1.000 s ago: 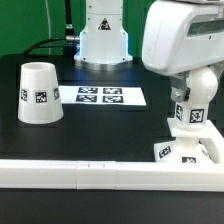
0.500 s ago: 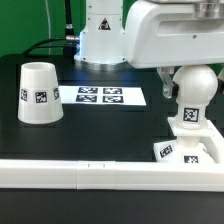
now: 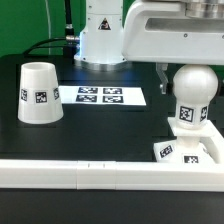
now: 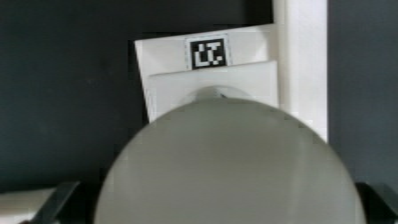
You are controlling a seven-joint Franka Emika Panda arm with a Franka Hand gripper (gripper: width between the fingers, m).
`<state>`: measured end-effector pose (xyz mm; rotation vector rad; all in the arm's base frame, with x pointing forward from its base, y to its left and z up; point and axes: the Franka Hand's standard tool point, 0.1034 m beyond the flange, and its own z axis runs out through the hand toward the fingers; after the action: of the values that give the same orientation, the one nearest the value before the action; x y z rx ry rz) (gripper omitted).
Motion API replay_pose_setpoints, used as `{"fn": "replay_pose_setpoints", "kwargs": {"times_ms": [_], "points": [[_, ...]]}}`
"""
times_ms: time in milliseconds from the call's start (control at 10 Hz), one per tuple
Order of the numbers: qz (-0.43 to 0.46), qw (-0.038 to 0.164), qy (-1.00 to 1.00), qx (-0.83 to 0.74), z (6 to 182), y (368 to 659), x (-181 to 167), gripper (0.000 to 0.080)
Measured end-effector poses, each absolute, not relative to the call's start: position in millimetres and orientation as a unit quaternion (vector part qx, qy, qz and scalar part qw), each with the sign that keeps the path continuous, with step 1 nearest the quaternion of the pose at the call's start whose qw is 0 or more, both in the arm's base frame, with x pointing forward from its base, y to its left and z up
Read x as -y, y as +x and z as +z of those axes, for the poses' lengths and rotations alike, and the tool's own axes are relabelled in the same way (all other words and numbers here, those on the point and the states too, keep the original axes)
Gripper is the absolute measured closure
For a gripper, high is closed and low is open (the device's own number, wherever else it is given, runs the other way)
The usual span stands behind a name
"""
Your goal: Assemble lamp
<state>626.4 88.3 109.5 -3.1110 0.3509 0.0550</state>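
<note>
- The arm's housing (image 3: pixel 170 35) has turned in place over the last second. It sat just above the bulb's head a second ago and still does.
- The bulb (image 3: pixel 190 100) stood upright and was partly hidden before. It still stands upright, now with its round head fully in sight and its stem down on the base (image 3: pixel 210 148).
- The base sits at the exterior view's right, against the long white rail (image 3: pixel 90 175).
- My reading: the bulb is seated, or very nearly so. The shade (image 3: pixel 38 93) is the remaining part. It rests mouth down, well apart at the exterior view's left.
- Gripper (image 4: pixel 222 205): the wrist view looks down past the bulb's head, with a dark finger at either side of it. One finger (image 3: pixel 164 78) shows just beside the head in the exterior view.
- I cannot tell whether the jaws pinch the head or merely straddle it.
- Writing: no brand or legible words anywhere.
- There are only black-and-white square tags: three on the shade, two on the bulb's stem, two on the base's near face and several on the marker board (image 3: pixel 100 97).
- The wrist view shows one tag on the base, patterned, not text.
</note>
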Motion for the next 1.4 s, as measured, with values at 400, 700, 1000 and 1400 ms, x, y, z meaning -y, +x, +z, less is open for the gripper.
{"fn": "replay_pose_setpoints", "kwargs": {"times_ms": [400,700,1000,1400], "points": [[0.016,0.018,-0.964,-0.263,109.5,626.0,-86.4,0.0222],[0.03,0.041,-0.914,-0.403,109.8,625.0,-83.7,0.0222],[0.046,0.054,-0.853,-0.517,109.5,624.7,-86.9,0.0222],[0.049,0.055,-0.841,-0.536,109.8,624.7,-88.2,0.0217]]}}
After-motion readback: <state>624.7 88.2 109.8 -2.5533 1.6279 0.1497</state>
